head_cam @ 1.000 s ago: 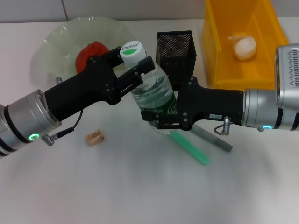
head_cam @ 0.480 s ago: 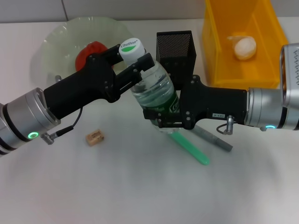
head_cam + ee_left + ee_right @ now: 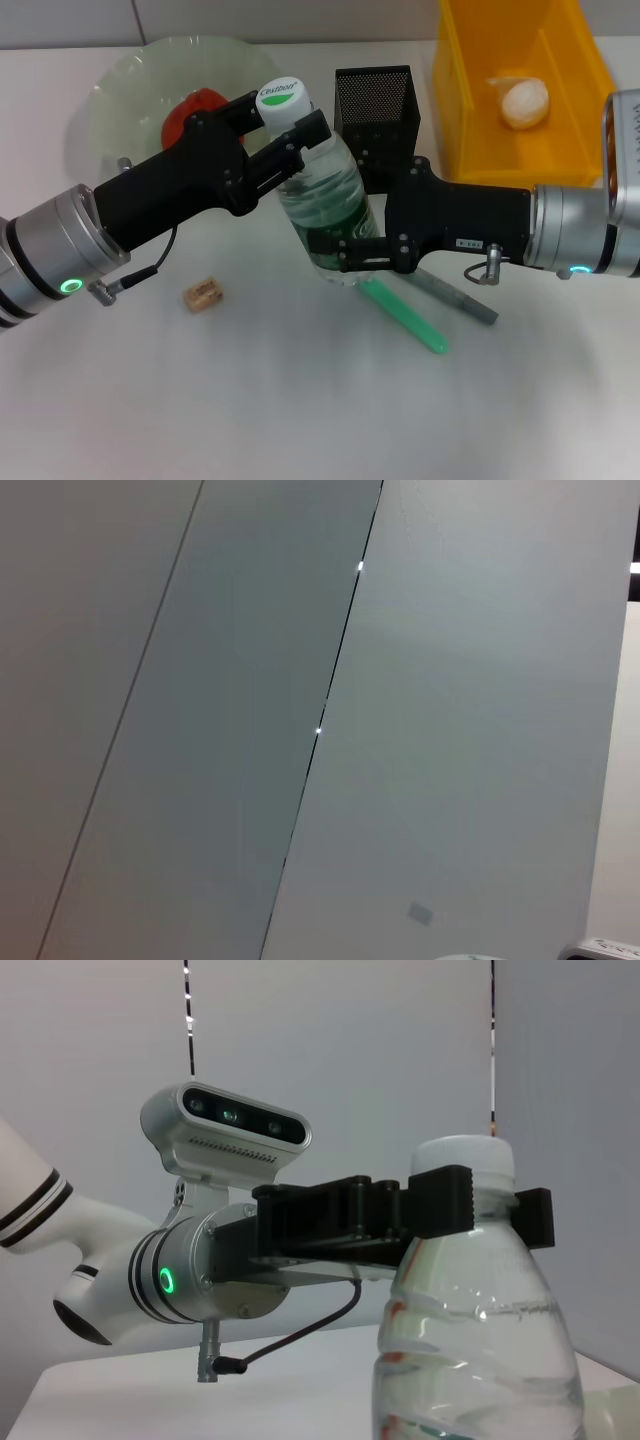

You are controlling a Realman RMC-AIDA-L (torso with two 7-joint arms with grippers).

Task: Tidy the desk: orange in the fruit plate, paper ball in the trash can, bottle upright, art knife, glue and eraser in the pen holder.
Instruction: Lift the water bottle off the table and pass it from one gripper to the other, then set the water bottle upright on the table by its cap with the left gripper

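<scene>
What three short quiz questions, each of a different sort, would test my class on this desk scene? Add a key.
1. True or false: the paper ball lies in the trash can.
2. Which part of the bottle does the left pincer grip? A) neck B) base
3. Fill in: the orange sits in the ____.

Key: 1 true. 2 A; the right pincer is open around the bottle low down. 3 fruit plate.

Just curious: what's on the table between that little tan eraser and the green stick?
In the head view, only bare table lies between the eraser and the art knife; the held bottle stands just behind.
</scene>
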